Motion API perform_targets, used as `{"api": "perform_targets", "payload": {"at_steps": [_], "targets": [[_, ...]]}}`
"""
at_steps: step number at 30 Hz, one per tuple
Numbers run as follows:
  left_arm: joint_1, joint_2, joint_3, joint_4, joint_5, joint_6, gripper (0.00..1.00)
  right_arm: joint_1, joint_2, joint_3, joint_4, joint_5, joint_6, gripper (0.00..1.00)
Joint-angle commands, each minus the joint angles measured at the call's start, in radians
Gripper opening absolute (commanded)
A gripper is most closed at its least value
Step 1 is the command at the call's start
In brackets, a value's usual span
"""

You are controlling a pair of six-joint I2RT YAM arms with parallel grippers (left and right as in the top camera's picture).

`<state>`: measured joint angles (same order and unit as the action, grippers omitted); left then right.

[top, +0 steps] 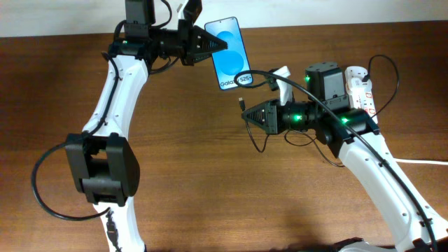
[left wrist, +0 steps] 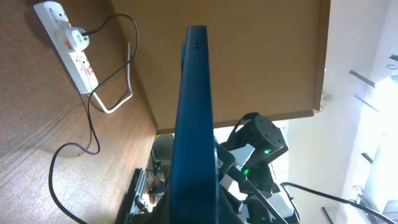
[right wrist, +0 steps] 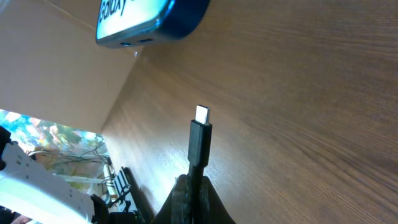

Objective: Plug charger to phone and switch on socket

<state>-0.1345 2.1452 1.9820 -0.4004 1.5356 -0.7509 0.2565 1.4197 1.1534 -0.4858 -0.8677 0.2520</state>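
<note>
My left gripper (top: 210,43) is shut on the phone (top: 231,52) and holds its blue screen up above the table's far side. In the left wrist view the phone (left wrist: 194,118) shows edge-on. My right gripper (top: 250,116) is shut on the charger's black plug (top: 242,104), which points toward the phone's bottom edge a short way below it. In the right wrist view the plug tip (right wrist: 200,134) stands upright with a gap to the phone's bottom edge (right wrist: 149,25). The white socket strip (top: 360,87) lies at the right, the black cable plugged into it (left wrist: 74,40).
The black charger cable (top: 388,77) loops under my right arm and across the wooden table (top: 210,182). The strip's thick white cord (top: 420,162) runs off to the right edge. A second black cable (top: 42,189) hangs by my left arm's base.
</note>
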Motion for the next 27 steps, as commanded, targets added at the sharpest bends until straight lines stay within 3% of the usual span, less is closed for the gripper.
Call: {"api": "perform_targets", "payload": {"at_steps": [1, 5, 27], "targets": [[0.004, -0.013, 0.018, 0.002, 0.002, 0.019, 0.00, -0.002, -0.006, -0.009, 0.018, -0.057, -0.034, 0.04], [0.004, -0.013, 0.018, -0.006, -0.034, 0.019, 0.00, -0.002, -0.011, -0.009, 0.109, -0.119, -0.025, 0.04], [-0.008, -0.013, 0.018, -0.061, -0.006, 0.020, 0.00, -0.028, -0.008, -0.009, 0.155, -0.063, 0.064, 0.04]]}}
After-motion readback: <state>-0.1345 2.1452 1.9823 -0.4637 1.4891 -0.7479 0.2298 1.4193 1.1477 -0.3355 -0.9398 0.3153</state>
